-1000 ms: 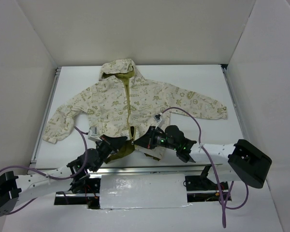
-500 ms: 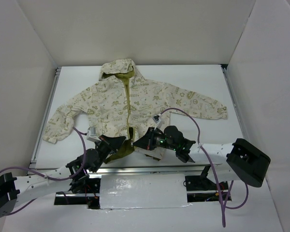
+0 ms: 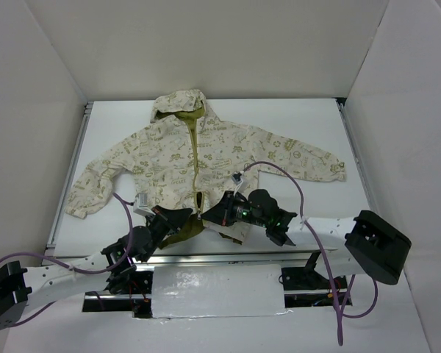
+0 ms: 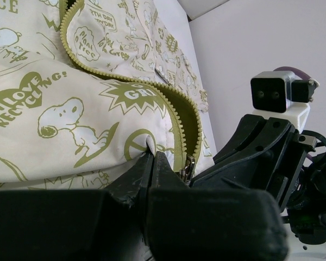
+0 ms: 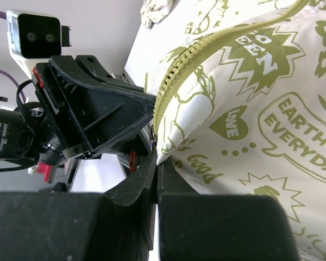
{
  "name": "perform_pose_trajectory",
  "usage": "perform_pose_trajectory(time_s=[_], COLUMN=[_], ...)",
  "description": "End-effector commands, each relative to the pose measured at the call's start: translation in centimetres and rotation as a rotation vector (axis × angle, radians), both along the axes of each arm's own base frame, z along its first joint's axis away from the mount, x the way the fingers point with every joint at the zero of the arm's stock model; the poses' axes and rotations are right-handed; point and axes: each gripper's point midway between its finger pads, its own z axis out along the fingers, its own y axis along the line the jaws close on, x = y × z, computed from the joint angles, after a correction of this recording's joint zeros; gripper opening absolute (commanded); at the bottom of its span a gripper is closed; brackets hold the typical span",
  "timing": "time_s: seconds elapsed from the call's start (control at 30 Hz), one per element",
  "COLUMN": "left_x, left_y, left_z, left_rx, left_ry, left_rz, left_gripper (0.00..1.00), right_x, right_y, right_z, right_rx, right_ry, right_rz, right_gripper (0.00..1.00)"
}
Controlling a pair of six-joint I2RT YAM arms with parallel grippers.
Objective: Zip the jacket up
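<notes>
The cream jacket point(image 3: 206, 158) with olive doodle print lies flat on the table, hood at the far side, its front open at the hem with olive lining showing. My left gripper point(image 3: 182, 215) is shut on the jacket's left front panel point(image 4: 98, 125) at the hem, beside the olive zipper teeth point(image 4: 176, 122) and the metal slider point(image 4: 188, 167). My right gripper point(image 3: 212, 215) is shut on the right front panel's bottom corner point(image 5: 176, 138), next to its zipper edge point(image 5: 206, 46). The two grippers nearly touch each other.
White walls enclose the table point(image 3: 294, 125) on three sides. The sleeves reach toward the left rail point(image 3: 81, 198) and to the right point(image 3: 331, 168). Purple cables point(image 3: 290, 180) loop over both arms. A foil-covered strip point(image 3: 217, 290) lies at the near edge.
My right gripper has shifted slightly left and away toward the zipper bottom, drawing its hem corner with it. The left gripper has barely moved.
</notes>
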Motion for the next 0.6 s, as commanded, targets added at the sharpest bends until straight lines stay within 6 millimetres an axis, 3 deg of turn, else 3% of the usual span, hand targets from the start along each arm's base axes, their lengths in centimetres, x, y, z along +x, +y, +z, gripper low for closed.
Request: perform_pose_trajectory(time_s=[0.0, 0.57], left_x=[-0.19, -0.41], left_y=[-0.29, -0.14], left_z=[1.29, 0.88], left_rx=[-0.055, -0.039], left_ry=[-0.032, -0.039], left_rz=[-0.016, -0.025], left_gripper=[0.00, 0.00], right_x=[0.61, 1.27], right_y=[1.14, 1.22], right_z=[2.20, 2.14], right_rx=[0.038, 0.030], right_ry=[-0.053, -0.045], right_rz=[0.006, -0.016], right_gripper=[0.00, 0.00])
